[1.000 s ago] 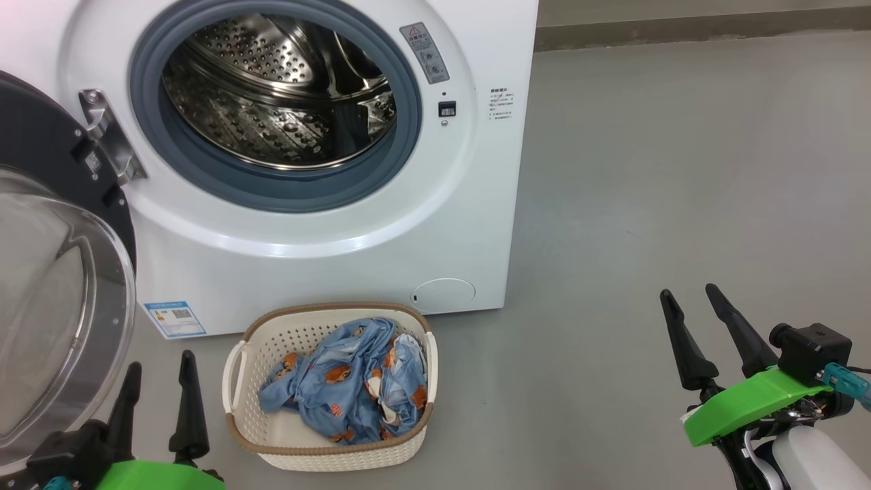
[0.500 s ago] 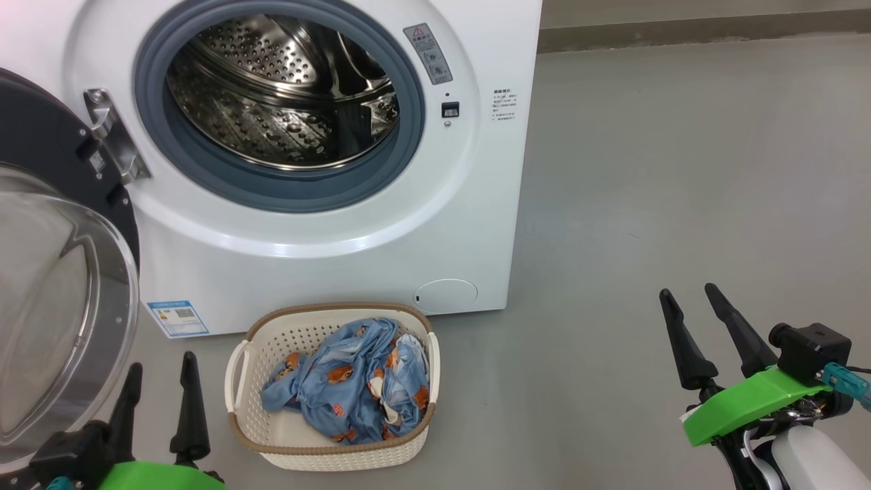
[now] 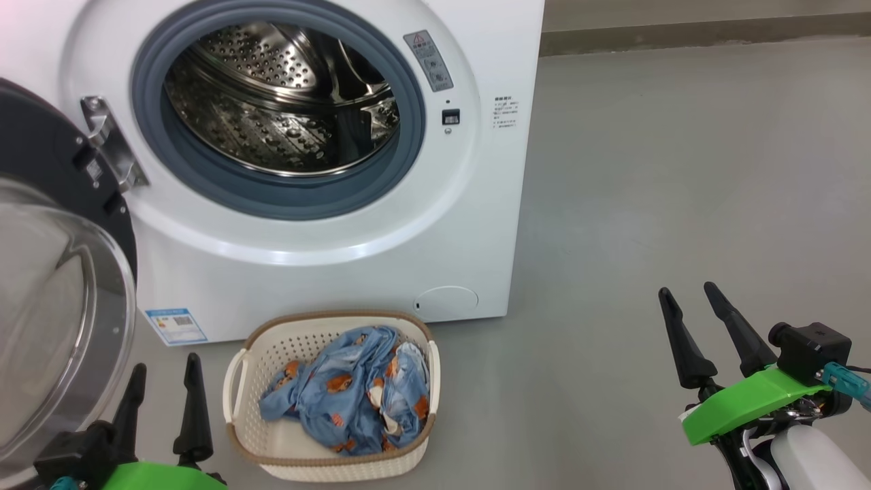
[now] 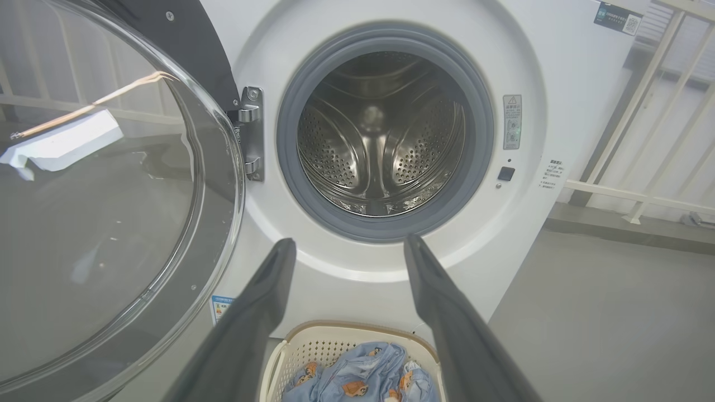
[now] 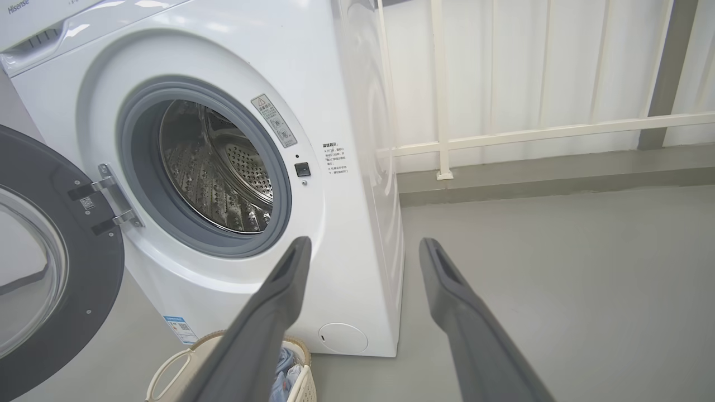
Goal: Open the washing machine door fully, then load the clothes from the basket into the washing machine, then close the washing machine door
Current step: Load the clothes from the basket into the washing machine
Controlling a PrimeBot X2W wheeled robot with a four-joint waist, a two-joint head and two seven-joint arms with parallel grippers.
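Standing wide open, the washing machine door (image 3: 54,286) hangs at the left of the washing machine (image 3: 326,272), whose steel drum (image 3: 272,116) shows inside the grey gasket. The basket (image 3: 272,354) sits on the floor (image 3: 646,170) just in front of the machine and holds the clothes (image 3: 347,398). The left pincer (image 3: 167,363) hovers near, just left of the basket, with its fingers apart and empty. The right pincer (image 3: 687,289), well to the right, is likewise spread and holds nothing.

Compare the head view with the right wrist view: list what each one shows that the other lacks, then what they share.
Head view adds: the left gripper, open, beside the basket seen whole with the clothes. Right wrist view adds: a white railing beyond the washing machine. Shared: the open washing machine door, the steel drum, the open right gripper.
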